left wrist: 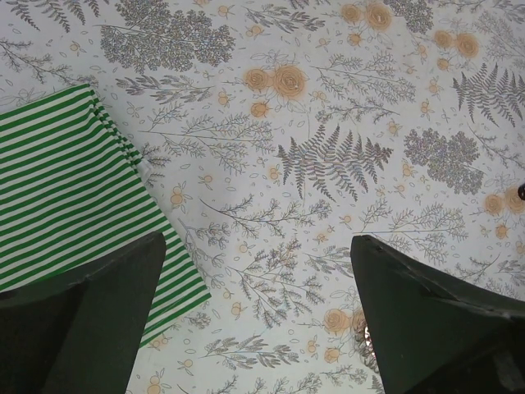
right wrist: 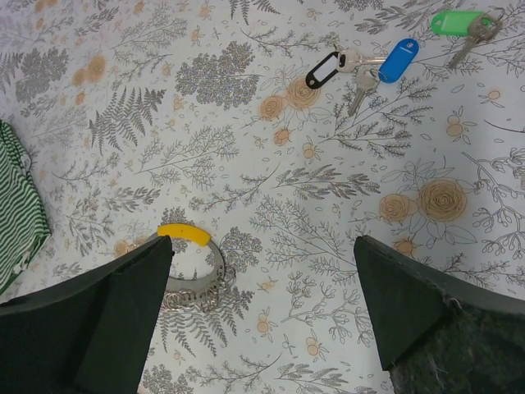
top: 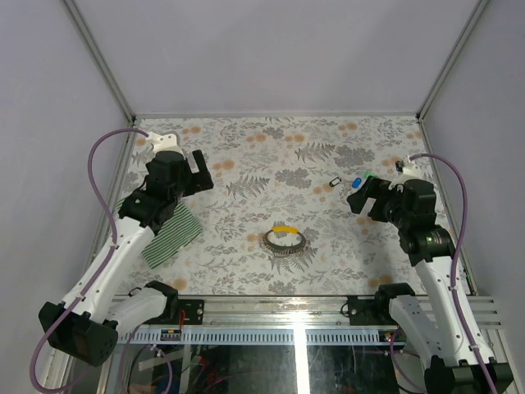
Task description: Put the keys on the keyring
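The keyring (top: 285,239), a silvery loop with a yellow tag, lies at the table's middle; it also shows in the right wrist view (right wrist: 195,267), partly behind my left finger. The blue-headed key (right wrist: 398,60) and the green-headed key (right wrist: 456,20) lie far right, next to a black tag (right wrist: 326,69); from above the blue key (top: 357,182) sits just left of my right gripper (top: 367,203). My right gripper (right wrist: 261,316) is open and empty above the cloth-covered table. My left gripper (left wrist: 256,308) is open and empty at the far left (top: 195,171).
A green-and-white striped cloth (top: 170,231) lies at the left under my left arm, also in the left wrist view (left wrist: 74,197). The floral table cover (top: 271,164) is bounded by metal frame posts and white walls.
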Robot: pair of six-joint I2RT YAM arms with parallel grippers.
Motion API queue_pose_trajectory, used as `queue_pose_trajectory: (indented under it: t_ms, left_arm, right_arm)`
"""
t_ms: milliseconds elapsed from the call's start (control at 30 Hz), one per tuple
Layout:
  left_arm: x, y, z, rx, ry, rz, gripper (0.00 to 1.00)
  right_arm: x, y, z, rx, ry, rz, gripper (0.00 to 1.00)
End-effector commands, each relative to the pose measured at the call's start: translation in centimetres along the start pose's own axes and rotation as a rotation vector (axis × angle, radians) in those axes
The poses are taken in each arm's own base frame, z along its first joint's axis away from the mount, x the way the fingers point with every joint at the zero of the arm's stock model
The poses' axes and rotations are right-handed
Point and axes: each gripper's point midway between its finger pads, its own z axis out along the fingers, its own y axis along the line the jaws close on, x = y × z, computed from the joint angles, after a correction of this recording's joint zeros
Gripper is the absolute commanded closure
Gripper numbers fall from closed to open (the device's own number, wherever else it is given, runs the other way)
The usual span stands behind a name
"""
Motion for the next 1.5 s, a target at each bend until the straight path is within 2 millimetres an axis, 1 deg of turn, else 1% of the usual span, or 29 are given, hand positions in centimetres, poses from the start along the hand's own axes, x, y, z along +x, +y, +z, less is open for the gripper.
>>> queue_pose_trajectory:
  t_ms: [0,67,133,233,300,333,400,467,533,667,767,933,1067,1200,1300,1367,1467]
  left_arm:
    - [-2.0,-1.0,-0.3,0.026,-0.057,-0.039,0.0]
    - [-2.2,-1.1,-0.3,0.023,-0.065,-0.056,0.0]
    - [-2.4,-1.2,-0.4,0.027,-0.07,-0.073,0.0]
    - [-2.0,-1.5,-0.3,0.045,-0.06,-0.082,0.0]
    - [-1.6,-1.5,-0.3,0.056,-0.055,-0.082,0.0]
    - [-1.4,-1.6,-0.2,0.059,-0.053,-0.082,0.0]
    - [-0.8,-1.2,0.1,0.051,-0.049,-0.077,0.0]
    - [-0.5,-1.0,0.5,0.035,-0.042,-0.071,0.0]
    - [-0.3,-0.9,0.8,0.033,-0.04,-0.058,0.0]
    - [0.3,-0.7,1.5,0.02,-0.027,-0.031,0.0]
    - [0.8,-0.9,1.8,0.036,-0.006,-0.017,0.0]
    - [1.3,-1.3,2.0,0.062,0.012,0.004,0.0]
    - [1.6,-1.5,2.2,0.07,0.021,0.011,0.0]
    - [1.7,-1.6,2.2,0.079,0.028,0.014,0.0]
    - [1.7,-1.6,2.2,0.077,0.027,0.013,0.0]
    - [1.7,-1.6,2.2,0.078,0.027,0.013,0.0]
    - [1.8,-1.6,2.2,0.08,0.029,0.014,0.0]
  right_arm:
    - [-2.7,0.6,-0.9,0.009,-0.063,-0.005,0.01]
    - [-2.5,0.4,-0.5,0.023,-0.054,0.032,0.01]
    - [-2.0,-0.1,0.3,0.051,-0.038,0.097,0.01]
    - [-0.9,-0.3,1.9,0.046,0.005,0.145,0.0]
    - [0.2,-0.3,3.0,0.028,0.049,0.161,0.0]
    - [1.2,0.3,3.4,-0.022,0.096,0.155,0.0]
    - [2.5,1.4,3.9,-0.111,0.146,0.154,0.04]
    - [3.2,1.7,4.0,-0.136,0.163,0.171,0.06]
    - [4.5,1.1,3.8,-0.094,0.201,0.161,0.07]
    - [7.9,0.3,3.4,-0.064,0.286,0.148,0.13]
    - [10.0,0.1,3.2,-0.062,0.319,0.175,0.19]
    - [11.8,0.4,3.6,-0.075,0.328,0.236,0.25]
    - [13.0,1.4,4.4,-0.094,0.355,0.251,0.31]
    - [14.2,2.9,5.3,-0.094,0.387,0.209,0.34]
    - [14.9,4.0,6.0,-0.112,0.4,0.214,0.42]
    - [15.5,4.4,6.5,-0.114,0.413,0.223,0.47]
    - [16.2,4.8,6.9,-0.113,0.429,0.225,0.49]
